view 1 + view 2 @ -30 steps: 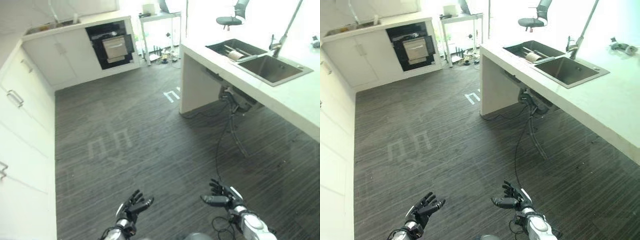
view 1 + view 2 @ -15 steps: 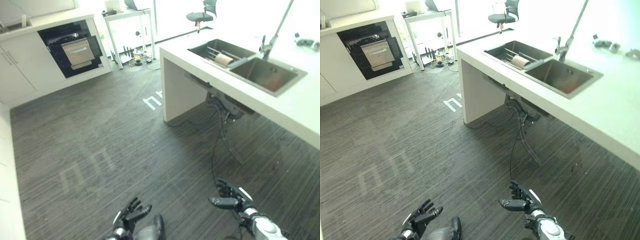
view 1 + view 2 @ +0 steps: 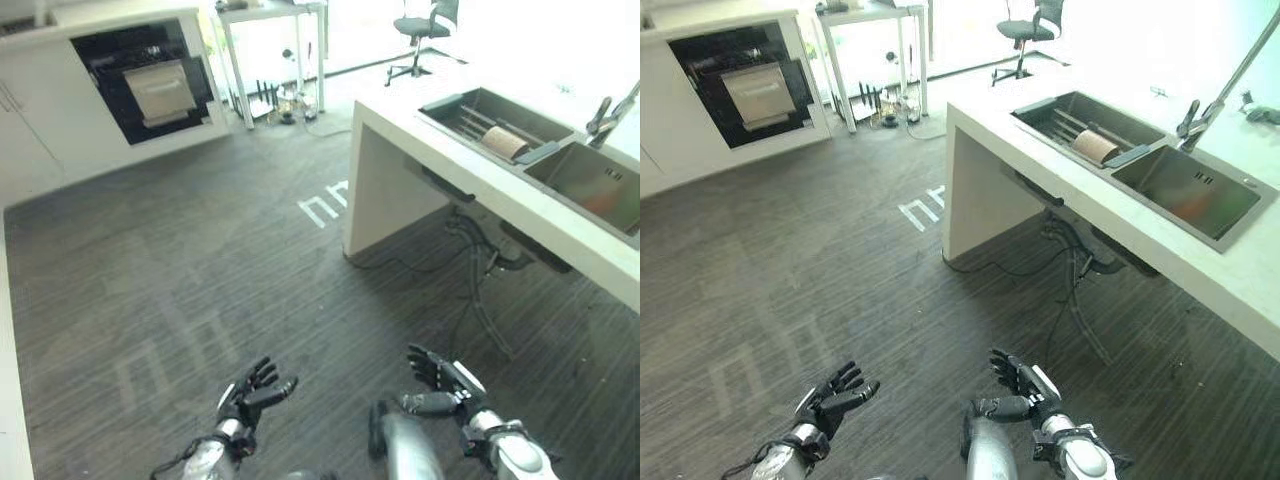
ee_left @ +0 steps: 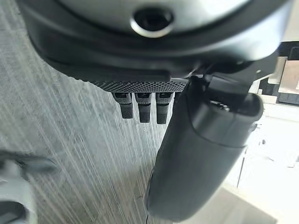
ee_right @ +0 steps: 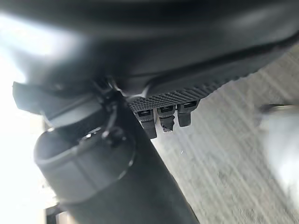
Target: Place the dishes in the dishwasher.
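In the left eye view, the whole scene was seen to have swung between the earlier pictures and this one: the camera had turned, not the furniture. The pale counter with its steel double sink (image 3: 560, 150) was brought nearer on the right, and the open black dishwasher bay in the white cabinets (image 3: 150, 85) sat far off at upper left. Judged from that, the approach to the dishes was only being made; nothing had been picked up. A tan roll-shaped object (image 3: 505, 143) lay on the rack in the sink's far basin; whether it was a dish could not be told.

In the right eye view, the left hand (image 3: 830, 403) and the right hand (image 3: 1020, 390) were held low over the dark striped floor (image 3: 840, 270), fingers spread and relaxed, empty. The near basin was cut off at the left eye view's edge.

In the left wrist view, straight fingertips (image 4: 142, 109) were seen over floor, nothing held.

In the right wrist view, the fingertips (image 5: 166, 116) were likewise extended and bare.
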Controlling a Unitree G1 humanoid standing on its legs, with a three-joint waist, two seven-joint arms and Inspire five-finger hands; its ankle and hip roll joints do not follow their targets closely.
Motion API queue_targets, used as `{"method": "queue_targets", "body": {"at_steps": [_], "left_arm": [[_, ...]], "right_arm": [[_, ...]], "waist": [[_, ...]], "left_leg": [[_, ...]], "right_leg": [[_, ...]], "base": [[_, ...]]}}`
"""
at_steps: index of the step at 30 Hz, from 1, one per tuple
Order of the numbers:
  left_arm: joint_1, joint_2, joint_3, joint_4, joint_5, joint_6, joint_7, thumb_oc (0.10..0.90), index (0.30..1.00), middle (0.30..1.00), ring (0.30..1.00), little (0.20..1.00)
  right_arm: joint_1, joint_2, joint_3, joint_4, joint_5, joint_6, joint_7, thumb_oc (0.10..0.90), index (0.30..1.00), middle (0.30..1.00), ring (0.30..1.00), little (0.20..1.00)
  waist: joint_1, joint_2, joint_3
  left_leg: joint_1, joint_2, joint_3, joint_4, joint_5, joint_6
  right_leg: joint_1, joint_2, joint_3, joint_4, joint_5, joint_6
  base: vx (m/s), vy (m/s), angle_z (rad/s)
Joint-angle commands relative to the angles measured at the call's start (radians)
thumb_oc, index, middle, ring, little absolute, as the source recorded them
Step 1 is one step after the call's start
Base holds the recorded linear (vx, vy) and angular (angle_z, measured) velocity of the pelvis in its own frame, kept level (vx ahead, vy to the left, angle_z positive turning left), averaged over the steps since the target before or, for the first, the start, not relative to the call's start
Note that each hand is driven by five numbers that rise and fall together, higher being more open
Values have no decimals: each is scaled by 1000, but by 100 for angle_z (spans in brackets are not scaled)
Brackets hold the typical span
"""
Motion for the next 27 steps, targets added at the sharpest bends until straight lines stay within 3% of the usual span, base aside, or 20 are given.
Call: {"method": "queue_targets", "body": {"at_steps": [1, 2, 3, 4, 5, 6, 7, 8, 9, 10, 11, 12, 13, 14, 15, 16, 20, 23, 27], "left_arm": [[-25, 40, -1, -168, 49, -128, -15, 800, 900, 900, 900, 900], [-32, 52, -2, -238, 71, -149, 1, 800, 900, 900, 900, 900], [-32, 62, 11, -325, 56, -154, 5, 800, 900, 900, 900, 900], [-30, 63, 13, -341, 58, -162, 4, 800, 900, 900, 900, 900], [-24, 71, 23, -403, 74, -191, 3, 800, 900, 900, 900, 900], [-25, 76, 23, -422, 96, -210, 8, 800, 900, 900, 900, 900], [-34, 88, 16, -460, 130, -257, 9, 800, 900, 900, 900, 900], [-36, 89, 22, -485, 138, -272, 1, 800, 900, 900, 900, 900], [-40, 92, 27, -498, 143, -284, -9, 800, 900, 900, 900, 900], [-46, 98, 45, -532, 138, -303, -21, 800, 900, 900, 900, 900], [-46, 104, 60, -555, 132, -316, -27, 800, 900, 900, 900, 900], [-31, 118, 108, -632, 120, -329, -33, 800, 900, 900, 900, 900], [-29, 120, 114, -644, 127, -333, -27, 800, 900, 900, 900, 900], [-24, 132, 126, -669, 161, -356, 9, 800, 900, 900, 900, 900], [-19, 136, 133, -693, 182, -373, 38, 800, 900, 900, 900, 900], [-15, 131, 140, -709, 196, -377, 55, 800, 900, 900, 900, 900], [-29, 119, 151, -744, 210, -419, 73, 800, 900, 900, 900, 900], [-65, 166, 166, -787, 406, -437, 175, 800, 900, 900, 900, 900], [-111, 182, 189, -830, 369, -431, 168, 800, 900, 900, 900, 900]], "right_arm": [[-148, -49, -16, -73, -7, -108, -39, 800, 900, 900, 900, 900], [-176, -91, -29, -104, -34, -99, -28, 800, 900, 900, 900, 900], [-181, -121, -50, -142, -29, -100, -3, 800, 900, 900, 900, 900], [-181, -126, -54, -150, -27, -102, 0, 800, 900, 900, 900, 900], [-179, -145, -83, -182, -16, -107, 13, 800, 900, 900, 900, 900], [-181, -155, -96, -197, -10, -110, 18, 800, 900, 900, 900, 900], [-186, -186, -122, -230, -9, -141, 29, 800, 900, 900, 900, 900], [-187, -197, -136, -250, -5, -155, 31, 800, 900, 900, 900, 900], [-189, -202, -151, -271, 3, -157, 31, 800, 900, 900, 900, 900], [-201, -217, -171, -311, 15, -153, 19, 800, 900, 900, 900, 900], [-206, -225, -183, -339, 26, -143, 14, 800, 900, 900, 900, 900], [-209, -233, -213, -400, 27, -135, 6, 800, 900, 900, 900, 900], [-209, -230, -215, -407, 16, -136, 5, 800, 900, 900, 900, 900], [-207, -237, -213, -432, -1, -133, 22, 800, 900, 900, 900, 900], [-201, -246, -216, -459, 0, -121, 41, 800, 900, 900, 900, 900], [-198, -250, -217, -473, 7, -115, 57, 800, 900, 900, 900, 900], [-197, -263, -229, -503, 19, -102, 60, 800, 900, 900, 900, 900], [-151, -251, -288, -569, 77, -92, 3, 800, 900, 900, 900, 900], [-99, -161, -308, -608, 69, -130, -49, 800, 900, 900, 900, 900]], "waist": [[11, -14, -67], [10, -18, -88], [11, -13, -99], [12, -10, -100], [19, 2, -99], [23, -11, -105], [35, -39, -93], [43, -48, -85], [51, -57, -76], [66, -59, -64], [73, -58, -61], [86, -30, -60], [91, -20, -57], [101, 11, -56], [110, 24, -61], [116, 27, -63], [120, 25, -81], [94, 21, -105], [63, 23, -113]], "left_leg": [[45, 107, -63, -72, -9, -94], [83, 116, -62, -72, -13, -109], [113, 128, -61, -72, 45, -126], [121, 132, -60, -72, 59, -131], [158, 160, -46, -72, 225, -169], [164, 158, -35, -72, 324, -186], [78, 168, 0, 144, 411, -217], [16, 170, -1, 244, 427, -217], [-60, 187, 0, 309, 424, -209], [-140, 197, 8, 283, 388, -185], [-150, 196, 17, 237, 379, -177], [-115, 194, 3, -60, 385, -174], [-134, 199, -11, -72, 378, -173], [-204, 208, -103, -72, 315, -175], [-239, 202, -184, -72, 302, -188], [-255, 202, -216, -72, 308, -196], [-259, 213, -199, -72, 234, -191], [-216, 179, -184, -72, 197, -160], [-185, 140, -165, -72, 172, -105]], "right_leg": [[184, 52, 19, -90, 22, 63], [206, 72, 30, -90, 13, 46], [221, 91, 28, -90, -2, 25], [225, 95, 27, -90, -6, 20], [263, 130, 21, -90, -40, -10], [275, 130, 30, -90, -53, -24], [323, 129, 35, -90, -84, -64], [345, 128, 37, -90, -96, -79], [368, 129, 37, -90, -106, -86], [396, 143, 42, -90, -127, -87], [407, 151, 52, -90, -141, -84], [433, 190, 97, -90, -179, -60], [435, 201, 111, -90, -180, -54], [444, 233, 143, -90, -194, -42], [453, 247, 171, -90, -207, -40], [462, 253, 189, -90, -217, -42], [495, 213, 186, -90, -245, -21], [507, 166, 186, -90, -219, 14], [540, 140, 170, -90, -81, 45]], "base": [[471, -426, 4], [538, -406, 11], [415, -275, -3], [370, -241, -23], [271, -217, -33], [361, -392, -59], [268, -357, -61], [246, -343, -63], [228, -170, -40], [240, -78, -25], [532, 140, -56], [459, 223, -70], [544, 357, -151], [369, 304, -170], [419, 314, -139], [396, 278, -73], [275, 221, -107], [296, 254, -41], [246, 233, 14]]}}
